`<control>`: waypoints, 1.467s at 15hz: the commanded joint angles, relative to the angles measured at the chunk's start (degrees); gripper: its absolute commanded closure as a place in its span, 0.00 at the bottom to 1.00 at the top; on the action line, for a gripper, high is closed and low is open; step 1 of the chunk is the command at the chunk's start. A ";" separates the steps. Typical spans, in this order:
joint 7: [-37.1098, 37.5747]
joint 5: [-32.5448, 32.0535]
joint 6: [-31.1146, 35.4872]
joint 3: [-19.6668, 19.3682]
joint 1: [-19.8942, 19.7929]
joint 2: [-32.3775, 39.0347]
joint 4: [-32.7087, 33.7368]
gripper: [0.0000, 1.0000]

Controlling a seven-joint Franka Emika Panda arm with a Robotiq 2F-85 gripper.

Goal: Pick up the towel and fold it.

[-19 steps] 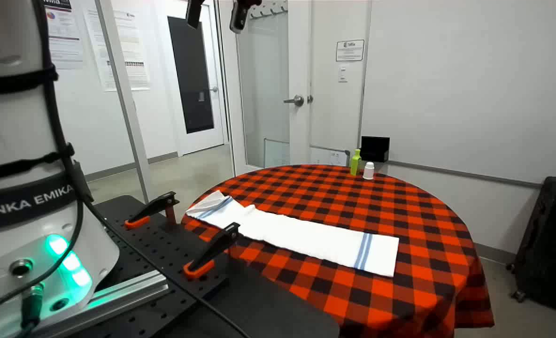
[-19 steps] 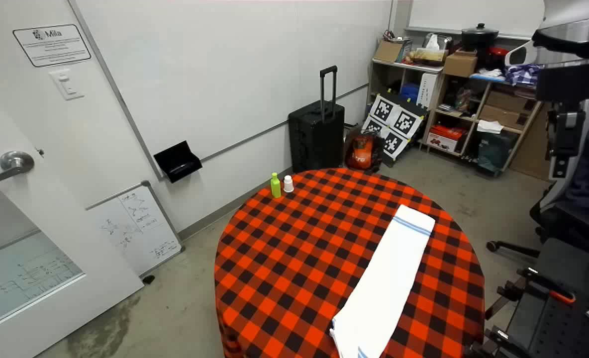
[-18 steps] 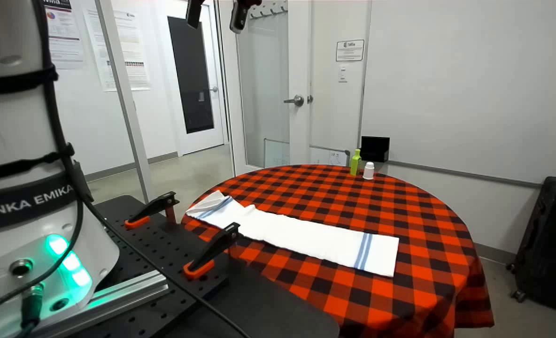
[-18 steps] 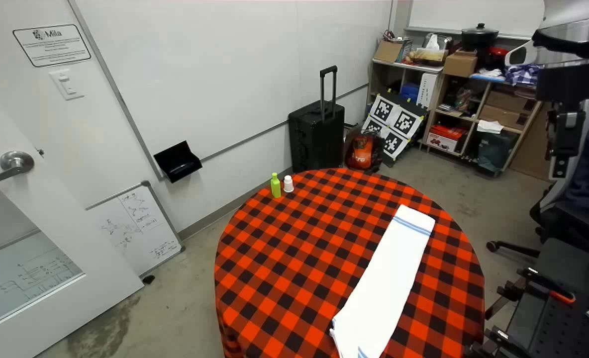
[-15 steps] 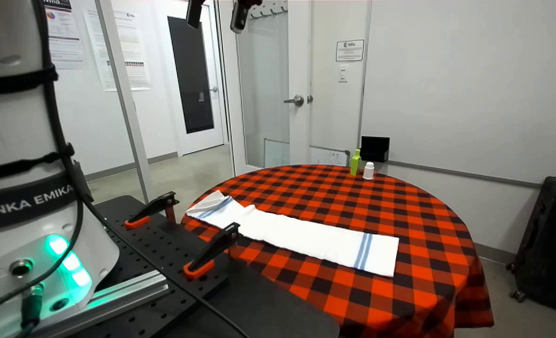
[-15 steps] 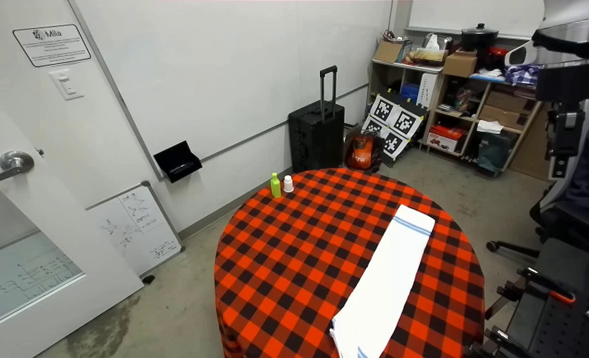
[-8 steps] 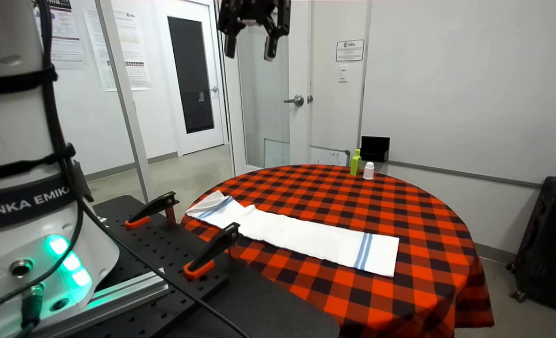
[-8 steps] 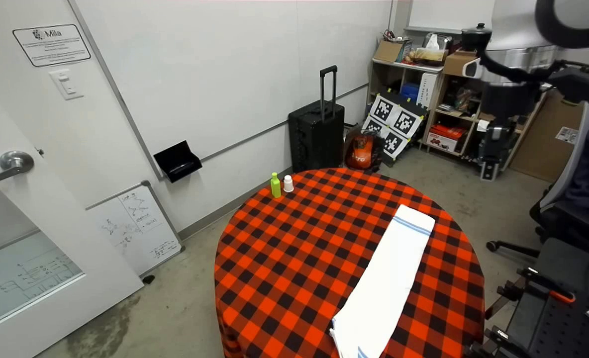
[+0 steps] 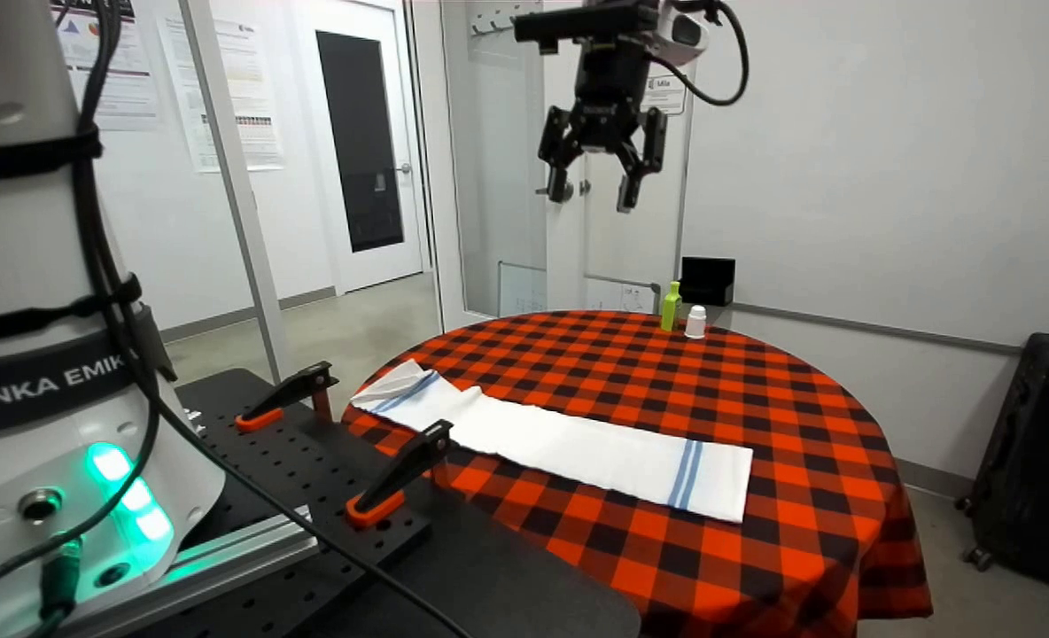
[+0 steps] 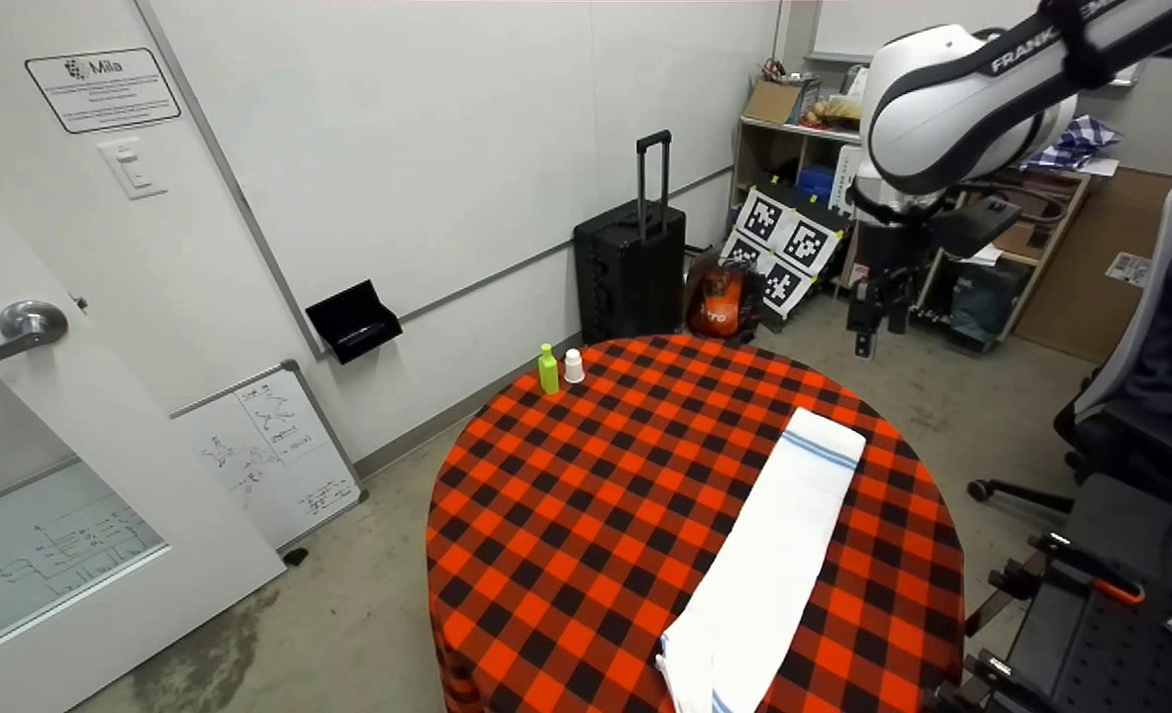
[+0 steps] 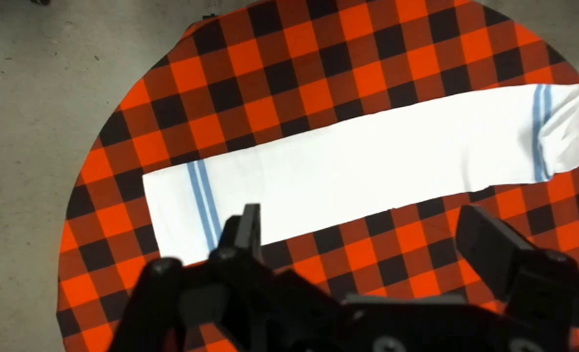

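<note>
The towel is a long, narrow white cloth with blue stripes near both ends. It lies stretched out on the checkered tablecloth in both exterior views point(image 9: 578, 443) point(image 10: 764, 574) and in the wrist view point(image 11: 367, 161). One end lies flat; the other is crumpled and partly turned over. My gripper point(image 9: 592, 197) hangs high above the table, pointing down, apart from the towel. It also shows in an exterior view point(image 10: 880, 339). In the wrist view the gripper point(image 11: 360, 212) has its fingers wide apart with nothing between them. The left finger point(image 11: 251, 225) covers a little of the towel near the flat striped end.
A round table wears a red-and-black checkered tablecloth point(image 9: 613, 368). A green bottle point(image 9: 671, 308) and a small white bottle point(image 9: 695, 323) stand at its far edge. Black-and-orange clamps point(image 9: 400, 474) stand on the robot's mount beside the table. A person sits in a chair point(image 10: 1155, 297).
The arm has swung out toward the table, and the gripper has come lower and fully into view. Its fingers stay apart. The towel has not moved.
</note>
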 commanded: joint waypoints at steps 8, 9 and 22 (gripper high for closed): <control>-11.27 0.86 -3.44 0.67 -14.65 35.47 28.49 0.00; -10.70 2.04 -3.84 1.19 -15.97 38.04 31.36 0.00; -4.85 13.25 -19.00 6.70 -25.09 65.03 65.40 0.00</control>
